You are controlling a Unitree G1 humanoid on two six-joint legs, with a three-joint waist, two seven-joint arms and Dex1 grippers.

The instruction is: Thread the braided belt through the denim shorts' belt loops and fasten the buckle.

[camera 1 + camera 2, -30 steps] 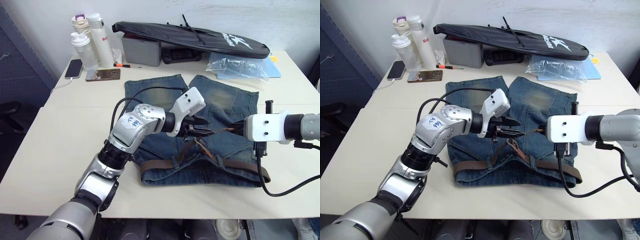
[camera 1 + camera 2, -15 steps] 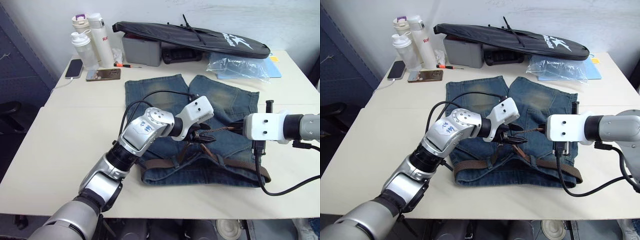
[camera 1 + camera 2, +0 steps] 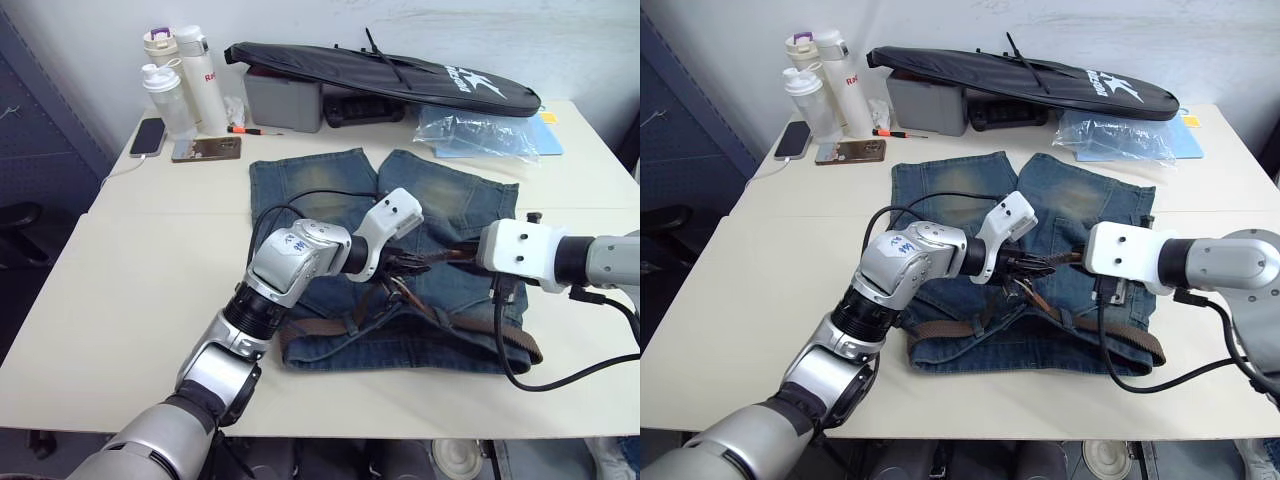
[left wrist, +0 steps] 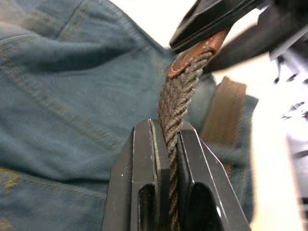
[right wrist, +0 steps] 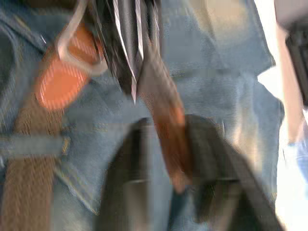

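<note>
The denim shorts [image 3: 310, 185] lie flat mid-table, waistband toward me. The braided belt [image 3: 320, 327] runs along the waistband, under a belt loop [image 5: 33, 144], and its free end rises off the cloth. My left gripper [image 3: 418, 266] is shut on that raised strap, which shows squeezed between its fingers [image 4: 144, 159] in the left wrist view. The tan leather tip [image 4: 195, 53] sticks out past them. My right gripper [image 3: 462, 254] is open around the tip, fingers apart on either side. The silver buckle [image 5: 82, 48] with its tan tab lies on the denim below.
At the back of the table lie a long black bag [image 3: 400, 75], a grey box [image 3: 282, 100], several bottles [image 3: 185, 80], two phones [image 3: 206, 149] and a clear plastic bag [image 3: 480, 130]. A black cable [image 3: 560, 375] hangs from my right arm near the front edge.
My left gripper has closed on the belt's raised end. My right gripper, which was shut on the tan tip, has opened and shifted slightly left.
</note>
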